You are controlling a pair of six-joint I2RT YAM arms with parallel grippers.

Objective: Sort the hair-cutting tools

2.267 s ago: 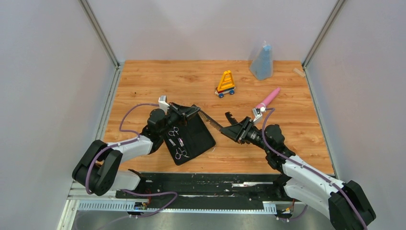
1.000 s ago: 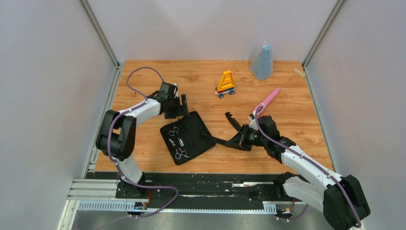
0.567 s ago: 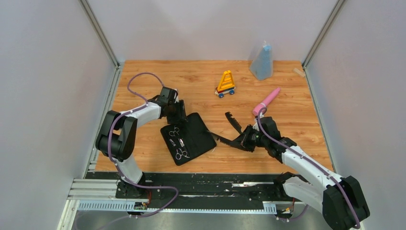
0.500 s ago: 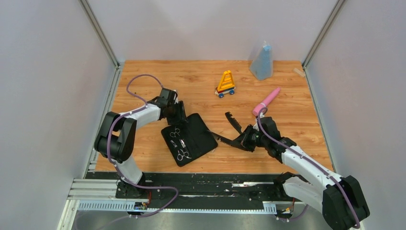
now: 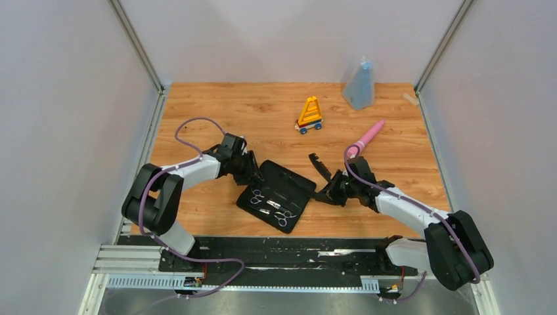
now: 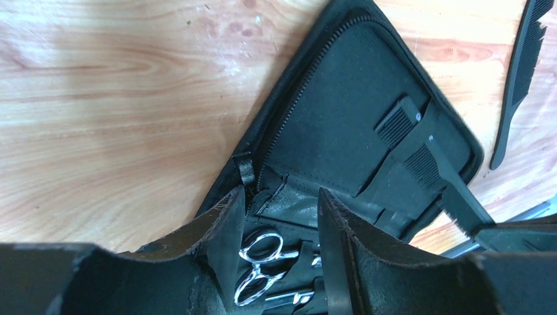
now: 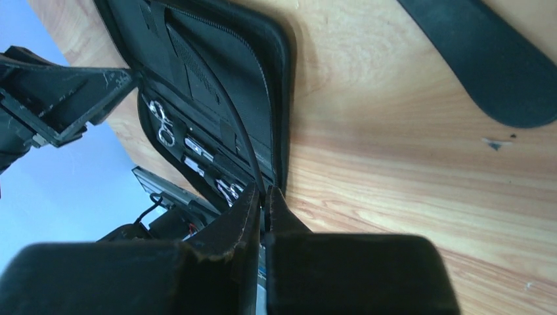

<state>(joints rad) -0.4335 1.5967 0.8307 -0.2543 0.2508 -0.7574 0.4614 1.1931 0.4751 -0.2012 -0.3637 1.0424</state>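
An open black case [image 5: 289, 187] [image 6: 341, 105] [image 7: 217, 52] lies between my arms. Two silver scissors [image 5: 257, 194] [image 5: 284, 217] [image 6: 259, 262] [image 7: 159, 121] sit strapped in its near half. My right gripper [image 5: 335, 190] [image 7: 264, 191] is shut on the handled black comb [image 5: 320, 195] [image 6: 423, 167] [image 7: 240, 141], whose toothed end lies under a strap in the case's far half. The second black comb [image 5: 320, 167] [image 6: 522, 72] [image 7: 486, 72] lies on the wood just beyond. My left gripper [image 5: 253, 172] [image 6: 279, 193] stands half open at the case's left end, a finger on each side of the hinge.
A yellow-orange wheeled toy [image 5: 309, 115] stands at the middle back and a pink wand [image 5: 366, 134] lies to its right. A blue bag [image 5: 359, 84] and a small wooden piece [image 5: 410, 98] are in the back right corner. A black rail [image 5: 263, 252] runs along the front edge.
The case has swung round and slid right, so the held comb's toothed end now lies inside it. My left gripper moved nearer and rightward with it, its jaws now half open. The right gripper closed.
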